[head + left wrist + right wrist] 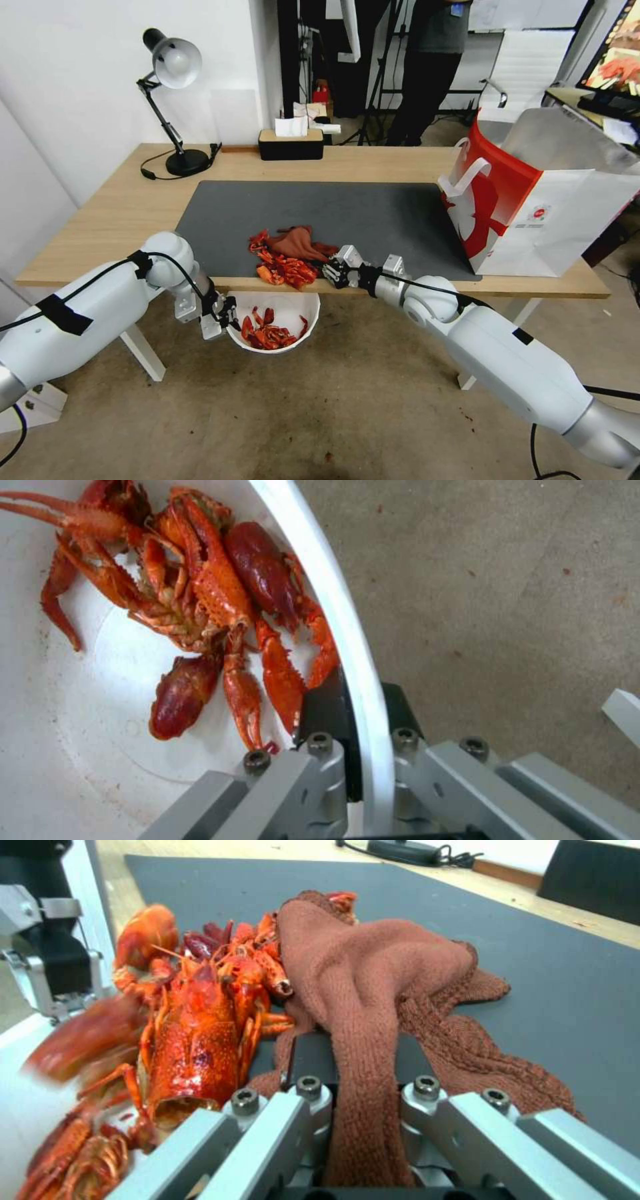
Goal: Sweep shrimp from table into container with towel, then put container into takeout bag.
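Head view: right gripper (331, 273) pinching towel (300, 243) beside shrimp (285, 269) at table (113, 220) edge; left gripper (229, 320) clamping container (293, 308) rim below.

I see glossy red-orange shrimp shells (285, 269) on a matt dark grey mat (373, 213) over the smooth light wood table (107, 220). The rust-red knitted cloth towel (373, 970) looks soft and rough. The round white plastic container (293, 308) is smooth. The red and white paper takeout bag (533, 213) has shiny silver foil inside.
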{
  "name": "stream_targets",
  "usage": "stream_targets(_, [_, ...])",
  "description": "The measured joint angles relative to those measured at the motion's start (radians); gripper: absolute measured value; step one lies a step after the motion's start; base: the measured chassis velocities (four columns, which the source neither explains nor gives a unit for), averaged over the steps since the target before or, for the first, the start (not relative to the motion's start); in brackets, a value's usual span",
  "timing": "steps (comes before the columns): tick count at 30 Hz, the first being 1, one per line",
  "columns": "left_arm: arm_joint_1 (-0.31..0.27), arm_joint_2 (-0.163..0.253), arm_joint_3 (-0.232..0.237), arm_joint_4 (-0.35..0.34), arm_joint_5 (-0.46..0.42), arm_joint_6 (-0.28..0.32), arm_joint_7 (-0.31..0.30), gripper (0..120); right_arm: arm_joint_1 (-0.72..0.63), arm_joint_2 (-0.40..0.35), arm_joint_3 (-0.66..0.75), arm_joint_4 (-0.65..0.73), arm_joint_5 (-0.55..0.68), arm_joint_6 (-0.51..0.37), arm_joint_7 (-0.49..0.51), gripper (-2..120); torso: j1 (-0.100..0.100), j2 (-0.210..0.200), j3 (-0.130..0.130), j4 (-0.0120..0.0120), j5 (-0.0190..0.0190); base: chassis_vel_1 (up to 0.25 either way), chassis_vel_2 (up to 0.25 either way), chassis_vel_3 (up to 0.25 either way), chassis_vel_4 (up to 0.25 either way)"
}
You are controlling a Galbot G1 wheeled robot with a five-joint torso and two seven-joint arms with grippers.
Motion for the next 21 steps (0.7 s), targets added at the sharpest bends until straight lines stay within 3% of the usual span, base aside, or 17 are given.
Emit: stream_targets(21, [-0.003, 0.01, 0.001, -0.002, -0.001, 0.005, 0.002, 0, -0.116, -0.027, 0.039, 0.123, -0.032, -0.009, 0.011, 5, 0.0, 0.0, 0.0, 0.0, 0.0001, 0.0, 0.0, 0.0, 0.0])
